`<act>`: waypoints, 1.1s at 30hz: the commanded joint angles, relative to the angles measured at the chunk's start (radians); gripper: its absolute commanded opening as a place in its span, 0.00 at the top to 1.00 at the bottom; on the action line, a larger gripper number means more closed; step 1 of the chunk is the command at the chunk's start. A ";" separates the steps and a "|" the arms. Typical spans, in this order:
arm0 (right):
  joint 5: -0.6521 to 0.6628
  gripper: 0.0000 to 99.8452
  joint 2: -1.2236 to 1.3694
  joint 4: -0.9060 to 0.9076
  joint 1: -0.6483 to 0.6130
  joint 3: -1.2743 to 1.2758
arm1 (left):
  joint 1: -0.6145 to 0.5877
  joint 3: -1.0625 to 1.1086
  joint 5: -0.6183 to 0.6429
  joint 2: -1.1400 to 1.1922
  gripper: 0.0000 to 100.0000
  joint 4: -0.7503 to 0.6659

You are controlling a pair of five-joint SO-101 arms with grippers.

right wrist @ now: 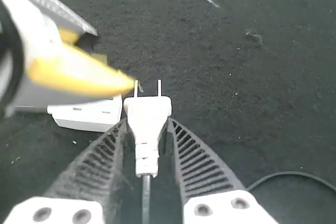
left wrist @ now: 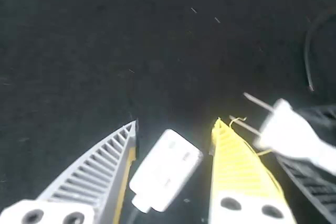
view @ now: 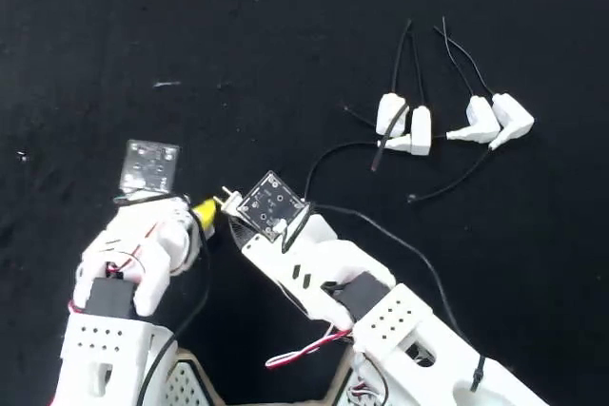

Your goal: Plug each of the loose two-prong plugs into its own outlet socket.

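Where clamped in the right gripper (right wrist: 147,123), jaws closed on its white body: two-prong plug (right wrist: 147,109), prongs (right wrist: 159,87) pointing forward, black lead (right wrist: 145,198) trailing back between the ribbed fingers. Just beside the prong tips, touching or nearly so: yellow finger (right wrist: 79,72) of the left gripper (left wrist: 176,124), jaws spread and gripping nothing, straddling a white outlet socket (left wrist: 165,169). Socket lying flat on the black table cloth (view: 285,45), with a gap to either finger; mating face not clearly told. Well apart, toward the table's far side: one white connector pair (view: 419,130) and a second white connector pair (view: 481,121), black leads attached, pieces of each pair touching; mated or not, cannot tell. Risks, as judged: prongs fouling the yellow finger instead of meeting the socket, owing to the crowding at the tips; socket skidding off across the cloth under any push, being unheld; prongs bending from entry at an angle; lead dragging the plug askew.
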 commanded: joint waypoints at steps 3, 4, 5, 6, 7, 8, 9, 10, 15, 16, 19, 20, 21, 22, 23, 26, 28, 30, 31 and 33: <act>-0.002 0.99 0.058 -0.002 0.012 -0.036 | -0.125 -0.156 0.066 -0.009 0.77 -0.008; -0.002 0.99 0.073 -0.003 0.006 -0.041 | -0.107 -0.157 0.078 -0.008 0.77 -0.009; -0.002 0.99 0.088 -0.003 -0.008 -0.050 | -0.079 -0.156 0.080 -0.008 0.77 -0.009; -0.002 0.99 0.102 -0.003 -0.023 -0.054 | -0.045 -0.148 0.077 -0.002 0.77 -0.011; -0.002 0.99 0.116 -0.003 -0.040 -0.061 | -0.012 -0.136 0.075 -0.006 0.77 -0.015; -0.002 0.99 0.122 -0.003 -0.055 -0.064 | 0.021 -0.120 0.075 -0.008 0.77 -0.017; -0.002 0.99 0.127 -0.005 -0.064 -0.064 | 0.047 -0.107 0.075 -0.008 0.77 -0.017; -0.005 0.99 0.128 -0.011 -0.064 -0.065 | 0.064 -0.094 0.075 -0.008 0.77 -0.018; -0.009 0.99 0.101 -0.009 -0.063 -0.073 | 0.007 -0.001 0.048 -0.008 0.77 -0.091; -0.009 0.99 0.082 -0.009 -0.063 -0.070 | -0.007 0.019 0.032 -0.008 0.77 -0.110; -0.009 0.99 0.028 0.003 -0.063 -0.056 | -0.022 0.050 0.021 -0.008 0.77 -0.133; -0.009 0.99 0.015 0.012 -0.063 -0.053 | -0.018 0.050 0.021 -0.008 0.77 -0.133; -0.009 0.99 0.004 0.020 -0.063 -0.050 | -0.016 0.047 0.025 -0.008 0.77 -0.133; -0.009 0.99 -0.004 0.023 -0.064 -0.047 | -0.008 0.045 0.025 -0.008 0.77 -0.133; -0.009 0.99 -0.007 0.028 -0.064 -0.047 | -0.001 0.047 0.026 -0.008 0.77 -0.135; -0.009 0.99 -0.005 0.023 -0.074 -0.047 | 0.025 0.053 0.025 -0.008 0.77 -0.130; -0.009 0.99 -0.005 0.023 -0.098 -0.047 | 0.028 0.053 0.025 -0.008 0.77 -0.130; -0.009 0.99 -0.005 0.025 -0.117 -0.047 | 0.025 0.054 0.023 -0.008 0.77 -0.135; -0.009 0.99 -0.005 0.025 -0.118 -0.047 | 0.025 0.054 0.021 -0.008 0.77 -0.135; -0.009 0.99 -0.012 0.026 -0.117 -0.047 | 0.028 0.056 0.021 -0.006 0.77 -0.135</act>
